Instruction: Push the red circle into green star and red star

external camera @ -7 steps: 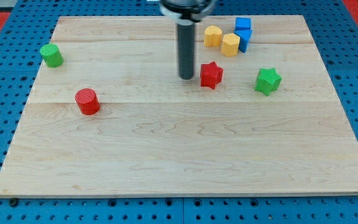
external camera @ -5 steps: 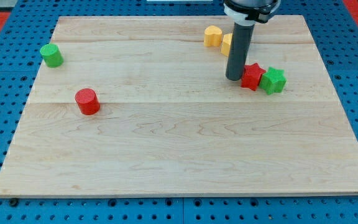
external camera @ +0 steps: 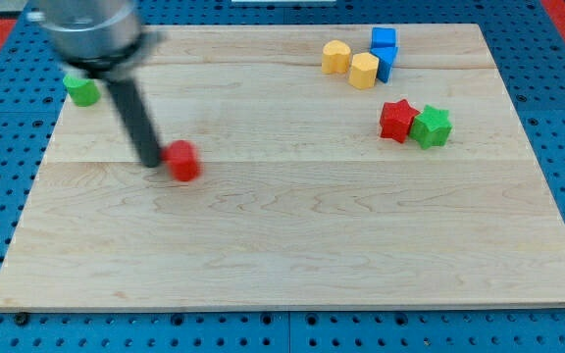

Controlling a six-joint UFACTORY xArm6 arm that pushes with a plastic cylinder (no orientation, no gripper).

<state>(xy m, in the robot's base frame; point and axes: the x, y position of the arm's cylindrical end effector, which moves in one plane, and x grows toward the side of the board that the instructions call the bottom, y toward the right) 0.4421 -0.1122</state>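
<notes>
My tip (external camera: 152,161) touching red circle (external camera: 183,162), view's left.

Blurred red circle (external camera: 183,162) left of centre, red star (external camera: 396,120) touching green star (external camera: 432,126) at right

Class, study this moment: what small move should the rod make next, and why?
Probably keep pushing toward the view's right: my tip sits against the left side of the red circle, while the red star and green star lie touching, far right and slightly higher.
</notes>
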